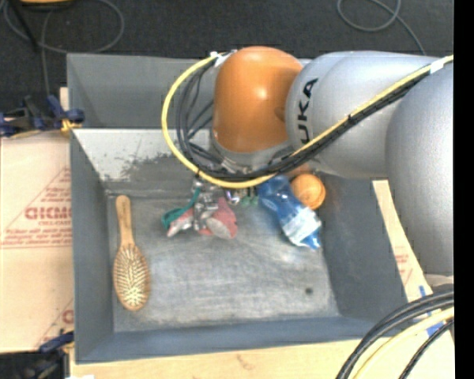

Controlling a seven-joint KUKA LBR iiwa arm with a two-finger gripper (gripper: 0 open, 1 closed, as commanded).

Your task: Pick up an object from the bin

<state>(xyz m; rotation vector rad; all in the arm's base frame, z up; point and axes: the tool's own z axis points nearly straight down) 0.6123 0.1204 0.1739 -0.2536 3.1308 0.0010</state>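
Note:
My gripper [211, 198] is low in the middle of the bin, mostly hidden under the arm's wrist. Its tip is right at a small jumbled thing of green, pink and red parts [201, 220], which lies on the bin floor directly below. Whether that thing is gripped I cannot tell. Just to the right lies a blue crumpled packet with a pale end [291, 213]. An orange ball [309, 189] rests behind it, partly covered by the arm.
A wooden hairbrush [129, 261] lies along the left side of the bin, bristle head toward the front. The arm comes in from the right and covers the back right part of the bin. The front floor is bare grey metal.

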